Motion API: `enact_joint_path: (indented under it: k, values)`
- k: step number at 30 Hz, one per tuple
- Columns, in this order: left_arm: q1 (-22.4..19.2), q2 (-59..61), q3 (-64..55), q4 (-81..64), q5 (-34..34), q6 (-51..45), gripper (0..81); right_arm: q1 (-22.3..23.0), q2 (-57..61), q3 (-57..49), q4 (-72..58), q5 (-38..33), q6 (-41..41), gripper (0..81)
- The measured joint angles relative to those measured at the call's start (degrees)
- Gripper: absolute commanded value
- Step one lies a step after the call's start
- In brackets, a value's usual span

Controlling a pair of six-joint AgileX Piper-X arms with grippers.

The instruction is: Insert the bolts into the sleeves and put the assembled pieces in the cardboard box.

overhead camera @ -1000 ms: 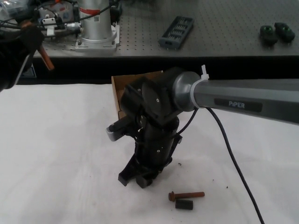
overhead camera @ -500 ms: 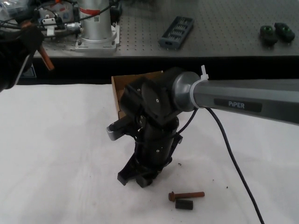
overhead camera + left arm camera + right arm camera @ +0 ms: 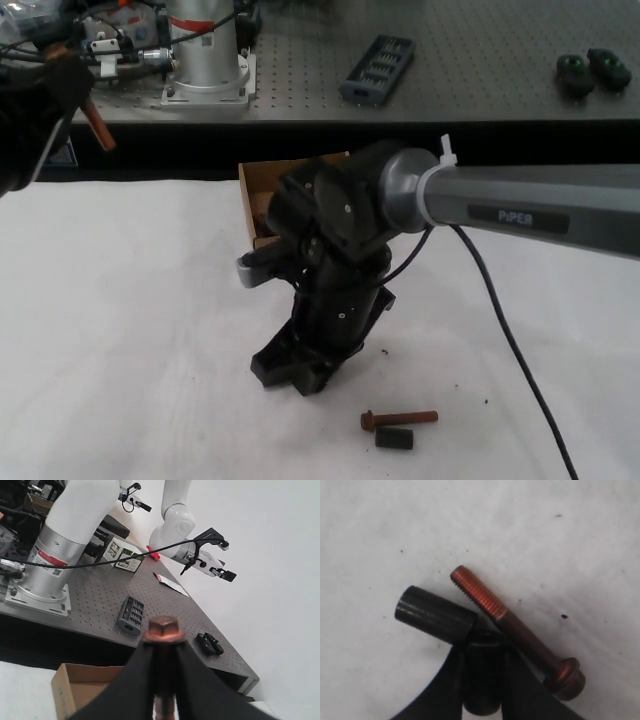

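Two parts are held: left gripper (image 3: 161,647) clamps a bolt (image 3: 162,629), right gripper (image 3: 485,650) pinches a sleeve (image 3: 481,680), cardboard box (image 3: 256,192) at its twelve o'clock. Best to line both axes up squarely before sliding

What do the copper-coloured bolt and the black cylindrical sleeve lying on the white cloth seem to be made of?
Copper-coloured bolt: probably metal with a coppery plated finish, given its sheen and cut threads. Black cylindrical sleeve: dark, smooth, faintly glossy; blackened metal or plastic, cannot tell.

White lettering on the grey arm link (image 3: 520,215)
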Motion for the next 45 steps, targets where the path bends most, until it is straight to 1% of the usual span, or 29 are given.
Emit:
enact_joint_path:
  k: [2,3,6,7,8,9,11,13,16,19,21,23,24,26,28,30,32,33,36,40,45]
  values:
    - [0.0,0.0,0.0,0.0,0.0,0.6,0.6,-1.2,-3.8,3.3,-4.3,-1.5,1.2,11.6]
    - [0.0,0.0,0.0,0.0,0.0,0.6,0.6,-1.2,-3.8,3.7,-4.3,-1.7,1.4,11.3]
    - [0.0,0.0,0.0,-0.4,0.0,0.6,0.6,-3.1,-10.0,10.4,-13.6,-3.5,5.6,11.3]
    - [0.0,0.0,0.0,-0.6,0.0,0.7,0.6,-3.2,-10.4,10.4,-14.3,-3.6,6.0,10.7]
    - [0.0,0.0,0.0,-0.9,0.0,0.8,0.6,-3.8,-12.2,13.1,-16.9,-4.5,7.5,9.7]
    - [0.0,0.0,0.0,-1.2,0.0,0.9,0.6,-4.5,-15.9,18.0,-21.3,-5.2,8.8,8.4]
    - [0.0,0.0,0.0,-1.9,0.0,1.0,0.6,-4.7,-17.9,20.5,-22.8,-6.5,10.2,6.0]
    - [0.0,0.0,0.0,-2.2,0.3,1.0,0.6,-4.6,-21.8,24.9,-24.4,-8.9,11.2,5.4]
    - [0.0,0.0,0.0,-3.3,1.5,0.3,0.6,-4.6,-27.3,30.9,-26.7,-10.5,11.3,5.4]
    - [0.0,2.4,0.0,-6.4,5.6,-2.7,0.6,-4.6,-32.6,35.5,-30.6,-11.6,11.3,5.4]
    - [0.0,7.1,0.0,-11.5,9.4,-6.6,0.6,-4.6,-36.1,38.2,-33.0,-12.8,11.3,5.4]
    - [0.0,11.0,0.0,-15.0,13.6,-11.2,0.6,-4.6,-38.9,40.1,-34.6,-14.1,11.3,5.4]
    - [0.0,12.8,0.0,-16.2,17.7,-15.2,0.6,-4.6,-40.4,41.1,-35.3,-14.8,11.3,5.4]
    - [-0.5,15.9,0.0,-18.5,22.3,-17.6,0.6,-4.6,-44.1,43.9,-37.6,-16.6,10.5,5.4]
    - [-1.7,17.8,0.0,-19.3,25.7,-18.6,0.6,-4.6,-45.7,45.6,-39.6,-18.1,10.2,5.4]
    - [-3.9,18.8,0.0,-20.1,27.2,-18.7,0.6,-4.6,-47.0,47.6,-42.2,-20.0,9.5,5.4]
    - [-7.1,19.3,0.0,-21.3,28.0,-18.7,0.6,-4.6,-47.6,49.6,-45.2,-21.8,8.9,5.4]
    - [-9.8,19.2,-0.1,-22.4,28.3,-18.7,0.6,-4.6,-47.7,50.9,-47.3,-22.6,8.4,5.4]
    - [-13.3,19.2,-0.3,-23.6,28.6,-18.7,0.6,-4.6,-47.7,53.5,-52.0,-23.4,8.2,5.4]
    - [-14.9,20.2,-0.3,-23.3,28.6,-18.7,0.6,-4.6,-47.7,58.0,-60.2,-24.2,9.0,5.4]
    - [-15.2,20.7,-0.3,-22.4,29.0,-18.7,0.6,-4.6,-47.7,58.9,-62.4,-24.2,9.2,5.4]
